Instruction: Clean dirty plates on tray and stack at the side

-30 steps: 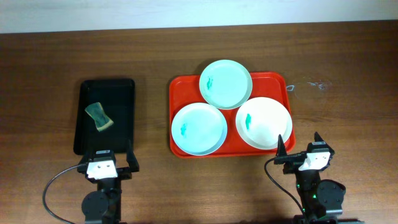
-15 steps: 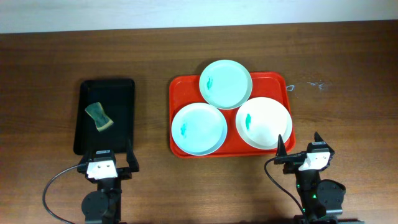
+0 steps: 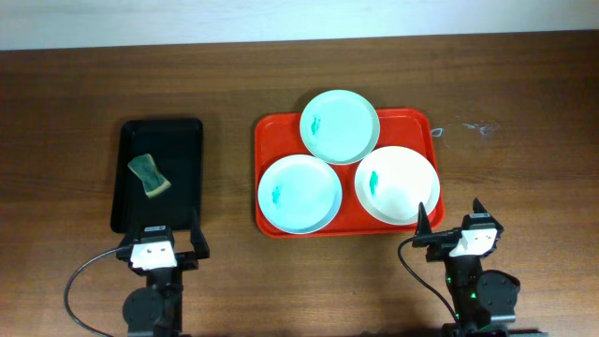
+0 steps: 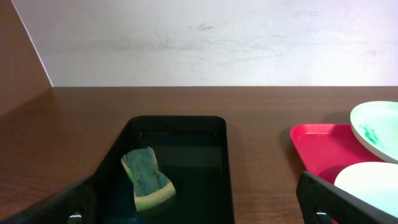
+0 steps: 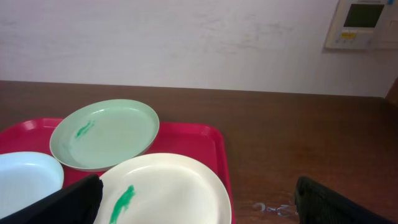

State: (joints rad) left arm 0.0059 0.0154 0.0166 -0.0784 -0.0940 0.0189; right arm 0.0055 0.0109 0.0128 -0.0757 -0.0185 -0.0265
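Note:
Three plates lie on the red tray (image 3: pixel 268 131): a mint plate (image 3: pixel 340 125) at the back overhanging the rim, a white one (image 3: pixel 299 194) front left, a cream one (image 3: pixel 397 184) front right. Each has a small teal smear. In the right wrist view the mint plate (image 5: pixel 104 133) and cream plate (image 5: pixel 168 190) show on the tray (image 5: pixel 199 137). My left gripper (image 3: pixel 168 241) is open and empty near the front edge. My right gripper (image 3: pixel 451 222) is open and empty just in front of the tray's right corner.
A narrow black tray (image 3: pixel 183 140) at the left holds a green-and-yellow sponge (image 3: pixel 151 175), also in the left wrist view (image 4: pixel 147 178). Small smudges (image 3: pixel 473 127) mark the wood right of the red tray. A wall bounds the table's far side.

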